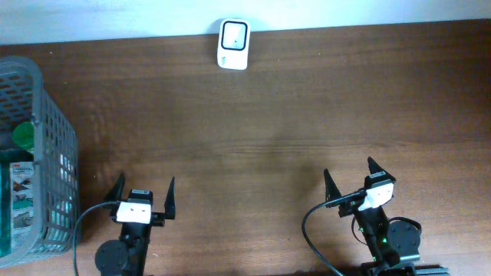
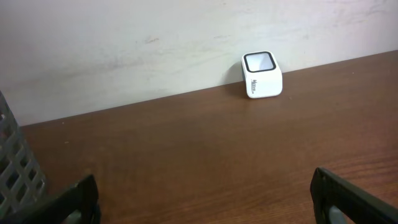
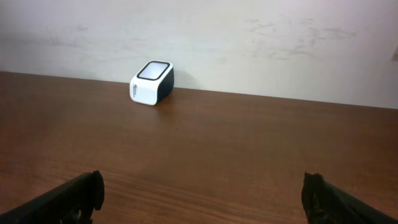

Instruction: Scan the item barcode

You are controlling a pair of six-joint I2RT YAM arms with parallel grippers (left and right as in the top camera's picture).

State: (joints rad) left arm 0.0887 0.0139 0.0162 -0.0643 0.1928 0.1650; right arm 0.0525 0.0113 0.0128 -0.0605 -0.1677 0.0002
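Observation:
A white barcode scanner (image 1: 233, 44) with a dark window stands at the table's far edge against the wall; it also shows as the scanner (image 2: 262, 74) in the left wrist view and the scanner (image 3: 152, 83) in the right wrist view. A grey basket (image 1: 54, 130) at the left holds packaged items (image 1: 19, 192), one with a green cap (image 1: 24, 136). My left gripper (image 1: 144, 193) is open near the front edge, right of the basket, holding nothing. My right gripper (image 1: 354, 179) is open at the front right, holding nothing. Both are far from the scanner.
The brown wooden table (image 1: 253, 138) ends at a pale wall (image 3: 249, 37) behind the scanner. The basket's mesh wall (image 2: 15, 168) stands just left of my left gripper (image 2: 202, 193). Bare wood lies between the fingertips of my right gripper (image 3: 204, 190).

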